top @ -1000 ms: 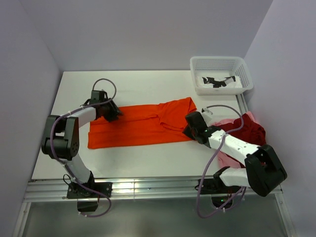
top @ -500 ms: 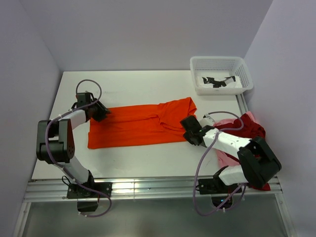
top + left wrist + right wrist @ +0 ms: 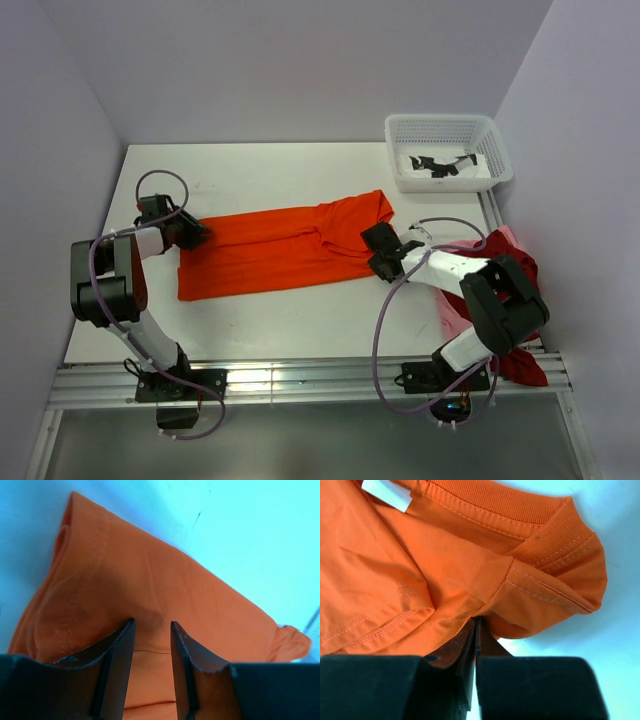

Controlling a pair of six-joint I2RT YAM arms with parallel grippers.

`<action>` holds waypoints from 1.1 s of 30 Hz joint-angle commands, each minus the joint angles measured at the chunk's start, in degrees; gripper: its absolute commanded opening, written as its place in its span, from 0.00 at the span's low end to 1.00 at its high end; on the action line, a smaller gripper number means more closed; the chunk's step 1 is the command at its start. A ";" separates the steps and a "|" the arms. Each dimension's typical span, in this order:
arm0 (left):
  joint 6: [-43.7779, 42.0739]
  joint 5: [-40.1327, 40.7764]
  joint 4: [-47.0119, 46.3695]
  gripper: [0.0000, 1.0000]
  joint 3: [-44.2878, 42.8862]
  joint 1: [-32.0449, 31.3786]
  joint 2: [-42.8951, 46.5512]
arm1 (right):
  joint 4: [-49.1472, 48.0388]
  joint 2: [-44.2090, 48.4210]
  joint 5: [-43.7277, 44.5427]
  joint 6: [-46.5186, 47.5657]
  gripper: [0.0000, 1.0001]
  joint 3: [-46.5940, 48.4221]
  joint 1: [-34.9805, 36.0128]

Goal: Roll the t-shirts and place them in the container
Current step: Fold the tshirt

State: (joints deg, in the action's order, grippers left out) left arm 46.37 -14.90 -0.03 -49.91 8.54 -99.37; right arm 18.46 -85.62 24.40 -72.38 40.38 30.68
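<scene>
The dark red shirt (image 3: 515, 268) and the pink shirt (image 3: 507, 237) lie bunched at the right edge of the table (image 3: 280, 325). Both are largely covered by the right arm (image 3: 440, 268), so their shape cannot be made out. What lies in the white basket (image 3: 440, 120) is too small to tell.

The orange shirt (image 3: 280, 250) lies folded into a long band across the middle of the table. The left claw (image 3: 190, 232) sits at its far left corner, fingers partly open with no cloth pinched between them. The right claw (image 3: 378, 252) sits at the collar end, fingers pressed tight on a fold beside the ribbed neckline (image 3: 520, 502).
</scene>
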 commanded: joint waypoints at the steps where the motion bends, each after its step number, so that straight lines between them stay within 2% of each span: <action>1: 1.43 0.14 -3.38 0.41 4.20 3.67 -2.32 | -1.93 -2.44 0.82 1.62 0.04 2.59 -1.41; 2: 1.96 -1.70 -4.61 0.41 5.43 4.55 -2.06 | -2.54 -3.83 0.82 2.76 0.00 4.16 -2.19; 4: 3.11 -2.68 -7.08 0.41 8.33 6.93 -1.97 | -2.72 -5.68 0.74 4.95 0.00 6.45 -2.72; 11: 4.43 -4.62 -10.25 0.39 14.13 7.37 1.54 | -1.05 -17.37 -2.15 10.85 0.00 20.96 -4.74; 16: 3.90 -2.86 -7.62 0.39 16.86 5.18 5.41 | -3.87 -23.70 -5.59 14.80 0.00 27.79 -6.50; 23: 7.07 -1.45 -7.18 0.39 26.08 3.16 19.28 | 0.44 -32.23 -7.26 19.81 0.00 40.56 -7.82; 33: 9.53 1.01 -0.14 0.40 27.76 -5.81 26.51 | 0.08 -42.42 -15.61 32.47 0.00 56.81 -9.93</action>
State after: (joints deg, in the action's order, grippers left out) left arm 54.65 -15.59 -4.54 -23.66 4.73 -75.07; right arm 18.11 -125.64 11.55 -45.30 91.94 21.19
